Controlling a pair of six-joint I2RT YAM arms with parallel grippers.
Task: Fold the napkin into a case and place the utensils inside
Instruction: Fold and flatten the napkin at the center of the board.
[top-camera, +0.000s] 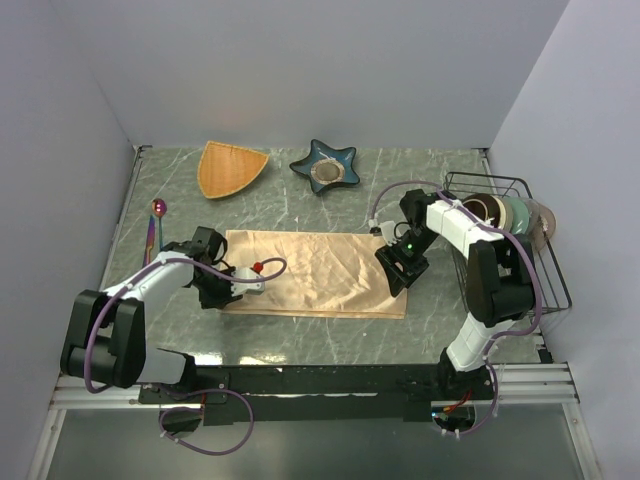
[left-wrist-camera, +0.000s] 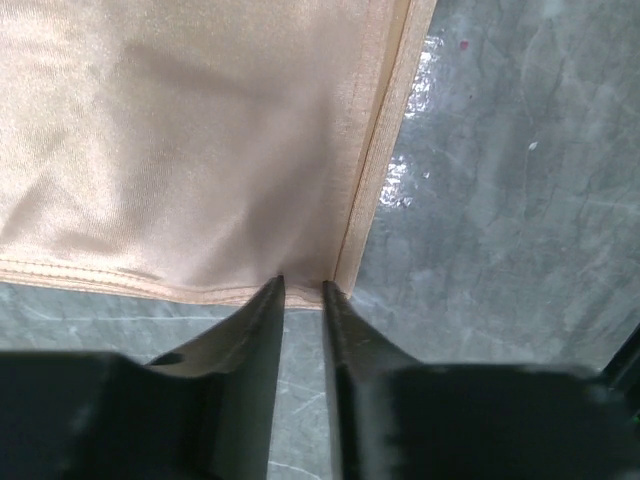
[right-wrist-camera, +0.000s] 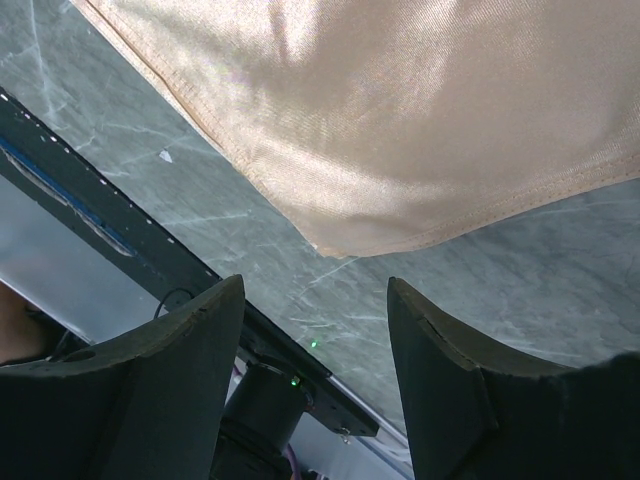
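Observation:
The peach-orange napkin (top-camera: 315, 270) lies spread flat in the middle of the table, slightly creased. My left gripper (top-camera: 238, 285) is low at its near left corner. In the left wrist view, that gripper (left-wrist-camera: 302, 285) has its tips on the napkin (left-wrist-camera: 180, 140) corner hem, jaws a narrow gap apart with bare table between them. My right gripper (top-camera: 398, 268) hovers at the napkin's right edge. The right wrist view shows it (right-wrist-camera: 315, 280) wide open, a corner of the napkin (right-wrist-camera: 420, 110) just ahead of the tips. The utensils (top-camera: 155, 225) lie far left, spoon bowl uppermost.
An orange fan-shaped dish (top-camera: 232, 167) and a teal star-shaped dish (top-camera: 325, 167) sit at the back. A black wire rack (top-camera: 535, 270) holding round items stands at the right edge. The table's dark front rail (right-wrist-camera: 110, 225) runs on the near side of the right gripper.

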